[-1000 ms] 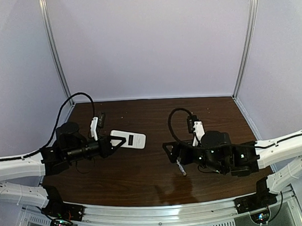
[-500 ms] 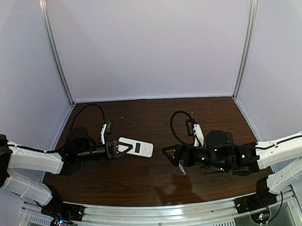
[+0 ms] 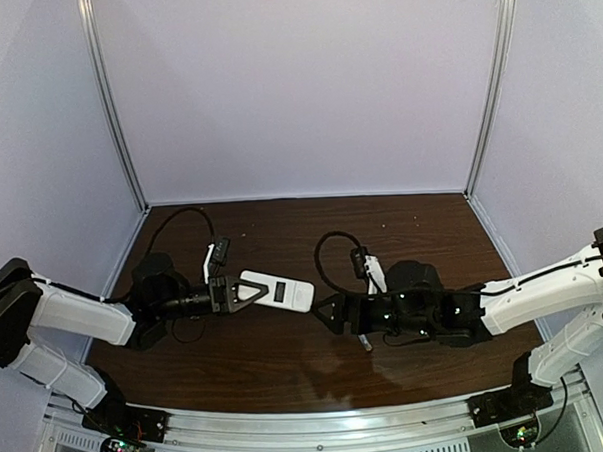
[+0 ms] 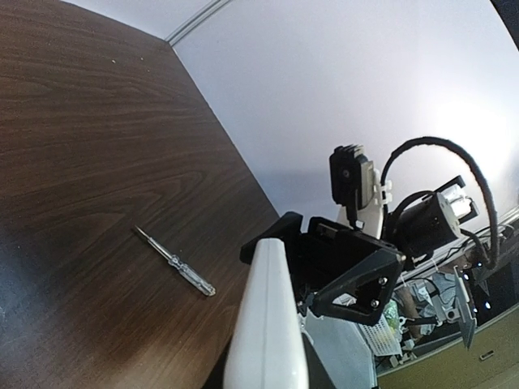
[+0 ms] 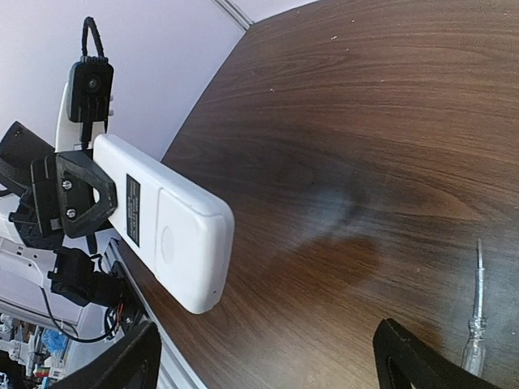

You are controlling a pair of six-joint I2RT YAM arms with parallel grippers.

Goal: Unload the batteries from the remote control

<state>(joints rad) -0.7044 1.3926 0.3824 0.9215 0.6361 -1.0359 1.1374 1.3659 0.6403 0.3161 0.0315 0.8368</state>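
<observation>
The remote control (image 3: pixel 276 291) is a white slab held above the table, its far end pointing right. My left gripper (image 3: pixel 242 289) is shut on its left end. In the right wrist view the remote (image 5: pixel 166 223) shows a dark label and a closed back cover, with the left gripper's fingers (image 5: pixel 75 194) clamped on it. In the left wrist view it is seen edge-on (image 4: pixel 263 324). My right gripper (image 3: pixel 327 312) is open and empty, just right of the remote's free end, not touching it. The batteries are hidden.
A thin silver screwdriver (image 3: pixel 363 337) lies on the dark wood table (image 3: pixel 288 372) under the right arm; it also shows in the left wrist view (image 4: pixel 174 261) and the right wrist view (image 5: pixel 476 312). Pale walls close in the back and sides.
My left arm has stretched out to the right, carrying the remote toward the table's middle. My right gripper has moved left toward the remote's free end.
</observation>
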